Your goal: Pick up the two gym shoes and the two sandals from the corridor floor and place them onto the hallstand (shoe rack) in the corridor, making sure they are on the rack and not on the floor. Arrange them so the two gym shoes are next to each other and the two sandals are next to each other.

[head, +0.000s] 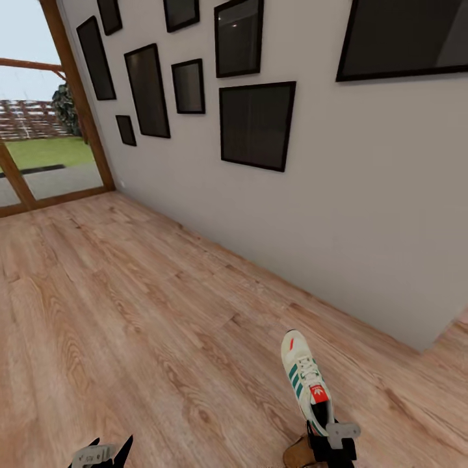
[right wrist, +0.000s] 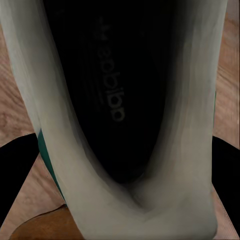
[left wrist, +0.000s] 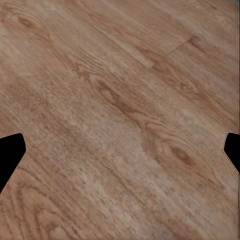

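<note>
In the head view the right gripper [head: 331, 448] is seen at the heel end of a gym shoe [head: 304, 380], which stretches forward from the gripper with its toe pointing toward the wall [head: 364, 214]. The shoe is shown there as white with green side stripes, white laces, a red tongue label and a red patch near the toe. The right wrist view gives what the head view cannot: the dark inside of the shoe [right wrist: 115, 100], with faint lettering on the insole and the pale collar wrapped around it. The black fingers [right wrist: 15, 175] are seen on either side of the heel, so the gripper is closed around the shoe's heel. A green edge is seen low on one side.

A brown thing is seen just beside the right gripper, on the side nearer the left gripper; what it is cannot be told.

The left gripper [head: 104, 453] is seen at the lower edge of the head view, over the floor [head: 130, 312]. In the left wrist view its dark fingertips [left wrist: 10, 152] are set far apart with only wood-grain planks [left wrist: 120, 115] between them; it is spread and holds nothing.

On the wall, black frames [head: 257, 123] are hung, and a glazed opening [head: 39, 117] to a lawn is seen far ahead of the left gripper.
</note>
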### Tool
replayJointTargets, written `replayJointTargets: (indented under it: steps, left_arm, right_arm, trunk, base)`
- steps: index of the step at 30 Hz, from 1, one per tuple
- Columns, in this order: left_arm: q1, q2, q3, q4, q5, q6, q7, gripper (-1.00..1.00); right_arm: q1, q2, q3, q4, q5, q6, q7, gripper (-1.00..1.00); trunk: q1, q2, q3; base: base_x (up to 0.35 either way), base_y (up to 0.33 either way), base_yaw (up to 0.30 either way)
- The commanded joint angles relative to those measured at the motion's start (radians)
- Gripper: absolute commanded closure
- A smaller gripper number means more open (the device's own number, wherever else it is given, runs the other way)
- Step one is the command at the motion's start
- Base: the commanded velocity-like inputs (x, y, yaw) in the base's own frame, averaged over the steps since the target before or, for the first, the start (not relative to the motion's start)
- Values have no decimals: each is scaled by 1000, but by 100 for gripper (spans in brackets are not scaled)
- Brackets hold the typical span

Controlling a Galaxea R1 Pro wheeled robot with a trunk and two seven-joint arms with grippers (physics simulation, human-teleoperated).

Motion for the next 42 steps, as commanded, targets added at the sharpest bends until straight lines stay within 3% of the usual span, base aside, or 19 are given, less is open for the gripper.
replayJointTargets:
  steps: [1,23,42]
  left_arm:
    - [0,0,2,1,10,2,-10,-100]
    - [0,0,2,1,10,2,-10,-100]
    - [0,0,2,1,10,2,-10,-100]
  right_arm:
    - [-1,0,0,1,11,-1,-9,100]
    - [-1,0,0,1,11,-1,-9,100]
    - [-1,0,0,1,11,-1,-9,100]
  trunk:
    - [0,0,-1]
    - [0,0,-1]
    - [0,0,-1]
  base:
    - [0,0,-263]
    - [0,10,-263]
    - [0,216,-263]
